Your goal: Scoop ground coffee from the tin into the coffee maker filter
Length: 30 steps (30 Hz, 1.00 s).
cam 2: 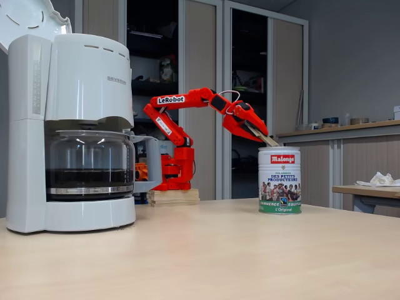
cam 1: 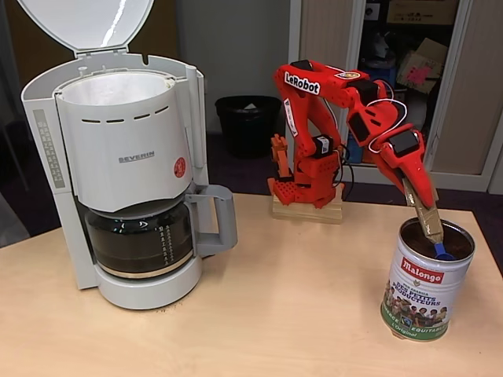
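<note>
A light wood table (cam 1: 299, 314) is seen up front, the Malongo tin (cam 1: 425, 283) stood upright at its right. The gripper (cam 1: 431, 228) is dipped into it; it is clamped on a scoop. The coffee maker filter (cam 1: 114, 88) sits left. Cabinets (cam 2: 200, 75) are seen behind.

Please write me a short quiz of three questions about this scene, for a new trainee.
1. True or false: the lid of the coffee maker is open.
2. Where does the gripper point? A) into the tin B) into the filter C) at the carafe
3. On which side of the coffee maker does the tin stand in both fixed views?

Key: 1 true; 2 A; 3 right.
</note>
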Available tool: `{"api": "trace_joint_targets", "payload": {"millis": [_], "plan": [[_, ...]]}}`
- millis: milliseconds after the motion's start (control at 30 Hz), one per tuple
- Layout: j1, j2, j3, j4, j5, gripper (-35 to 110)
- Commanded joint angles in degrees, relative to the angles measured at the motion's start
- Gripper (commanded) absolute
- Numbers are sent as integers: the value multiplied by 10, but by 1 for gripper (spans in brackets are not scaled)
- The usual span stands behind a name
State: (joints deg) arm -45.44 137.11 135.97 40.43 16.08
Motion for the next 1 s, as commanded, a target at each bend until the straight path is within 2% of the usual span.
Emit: {"api": "trace_joint_targets", "payload": {"millis": [0, 233, 667, 967], "plan": [[-1, 4, 12, -12, 13, 5], [-13, 25, 41, -7, 48, 16], [-15, 83, 95, 7, 103, 28], [26, 212, 176, 40, 103, 29]]}}
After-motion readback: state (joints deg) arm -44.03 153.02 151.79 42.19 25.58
